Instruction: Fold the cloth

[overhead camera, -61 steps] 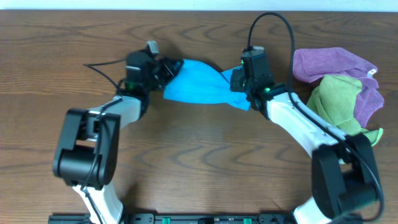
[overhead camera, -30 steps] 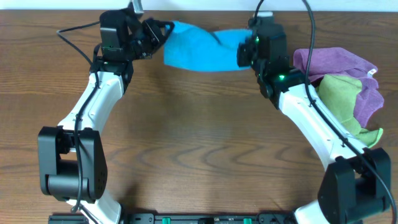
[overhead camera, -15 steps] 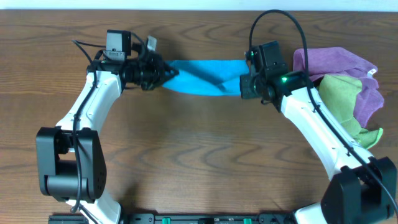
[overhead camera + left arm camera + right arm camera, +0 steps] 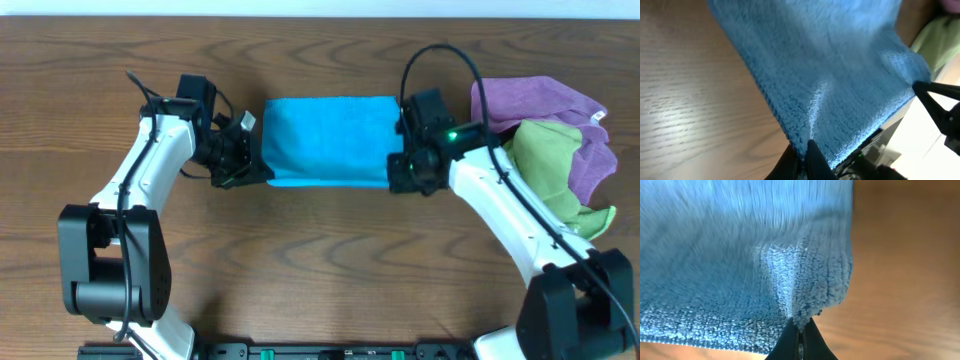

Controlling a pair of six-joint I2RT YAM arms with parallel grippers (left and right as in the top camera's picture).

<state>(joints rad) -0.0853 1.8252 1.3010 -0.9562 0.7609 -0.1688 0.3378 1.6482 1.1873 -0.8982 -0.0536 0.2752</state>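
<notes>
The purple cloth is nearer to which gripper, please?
Right. The right gripper pinches the blue cloth at its end next to the purple cloth; the left gripper holds the opposite end.

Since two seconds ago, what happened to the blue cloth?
The blue cloth went from a twisted bunch to a flat rectangle. The left gripper and right gripper swung it away, then drew it back toward the robot, spread out. Both still pinch its ends. The purple cloth and green cloth stayed put.

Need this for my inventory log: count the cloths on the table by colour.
blue cloth: 1
purple cloth: 1
green cloth: 1
Total: 3
</notes>
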